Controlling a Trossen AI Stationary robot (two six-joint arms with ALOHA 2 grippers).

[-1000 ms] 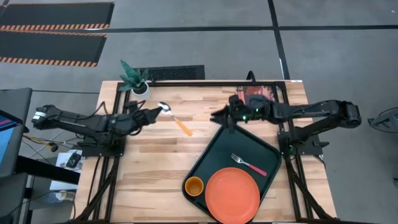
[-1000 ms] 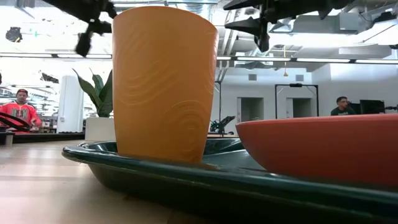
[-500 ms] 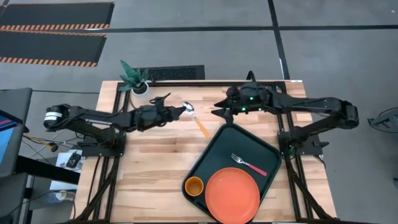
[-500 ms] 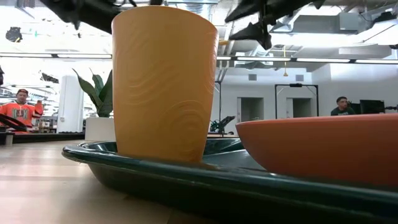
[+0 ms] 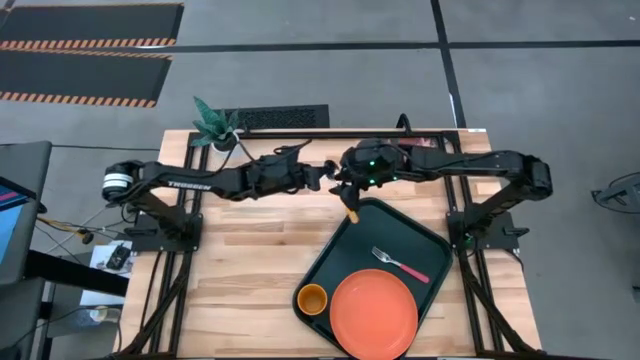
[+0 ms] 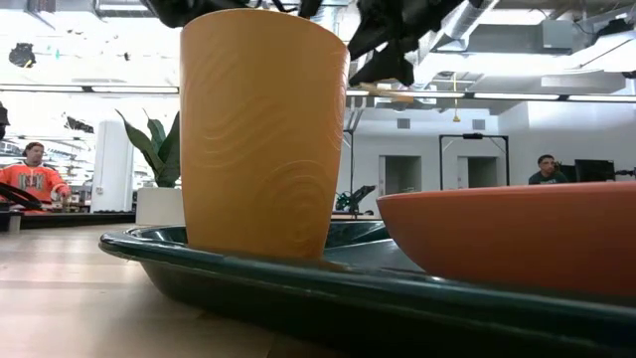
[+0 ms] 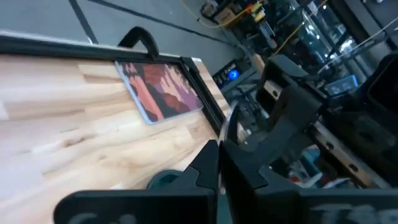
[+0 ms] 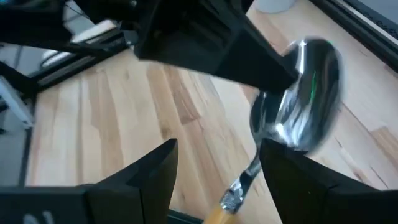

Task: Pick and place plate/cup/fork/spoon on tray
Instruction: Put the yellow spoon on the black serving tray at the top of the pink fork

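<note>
My left gripper (image 5: 325, 178) is shut on the spoon, above the table's far middle; it also shows in the right wrist view. The spoon's silver bowl (image 8: 298, 87) faces my right gripper, and its yellow-orange handle (image 5: 351, 212) points down toward the tray's far corner. My right gripper (image 5: 341, 186) is open; its fingers (image 8: 149, 174) stand on either side of the spoon's neck (image 8: 245, 177) without plainly touching it. The orange plate (image 5: 373, 312), the cup (image 5: 312, 298) and the pink-handled fork (image 5: 400, 264) lie on the dark green tray (image 5: 345, 240). My left gripper pinches the spoon's bowl (image 8: 283, 93) between its two fingers, at the bowl's rim. The fingers come about level from the table's left. The spoon is lifted clear and slants down, its handle (image 5: 351, 212) toward the tray.
A white pot with a green plant (image 5: 218, 125) stands at the far left corner. A reddish picture card (image 7: 161, 90) lies at the far edge. Bare wood lies left of the tray (image 5: 240, 270). People show in the room beyond (image 6: 35, 174).
My left gripper has carried the spoon toward the table's right edge, from near the plant to just left of my right gripper; the spoon stays clear of the table. My right gripper has turned toward the spoon, and its open fingers now stand about the spoon's neck.
</note>
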